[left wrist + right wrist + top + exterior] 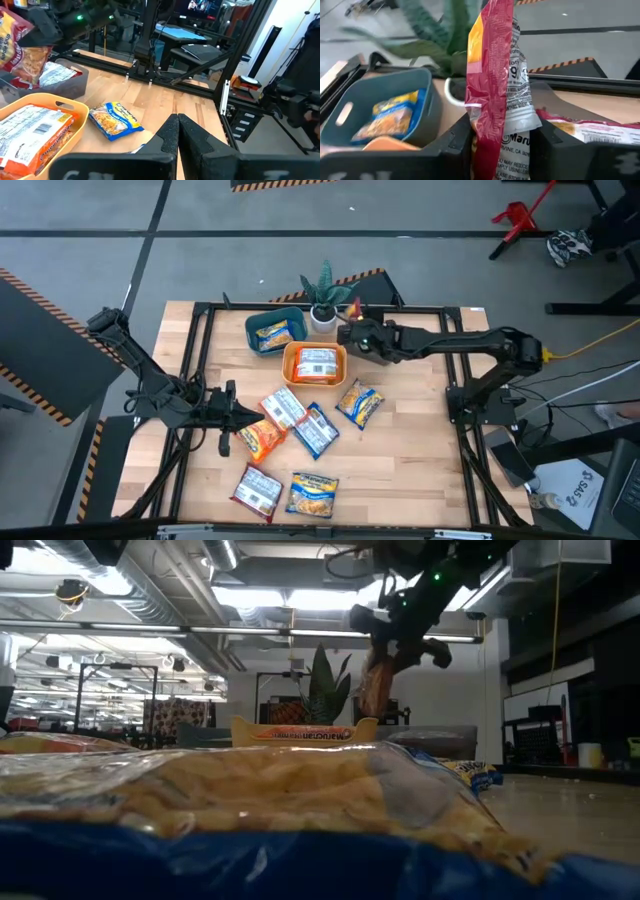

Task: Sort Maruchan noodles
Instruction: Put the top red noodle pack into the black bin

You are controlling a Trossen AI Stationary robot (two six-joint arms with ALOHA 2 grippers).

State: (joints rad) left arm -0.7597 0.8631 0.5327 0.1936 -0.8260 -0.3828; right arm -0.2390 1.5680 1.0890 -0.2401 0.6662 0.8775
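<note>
right gripper [502, 135] is clamped on a red-and-white packet [495, 75], which is held upright and slightly crumpled above the far side of the surface [420, 440], near the plant [325, 290]; a grey bin seems to lie beneath it, though it is poorly seen. left gripper [178, 131] is closed on nothing, high over the surface. one packet each is seen in the teal bin [262, 317] and the orange bin [290, 360]; six packets [300, 425] are scattered on the surface.
</note>
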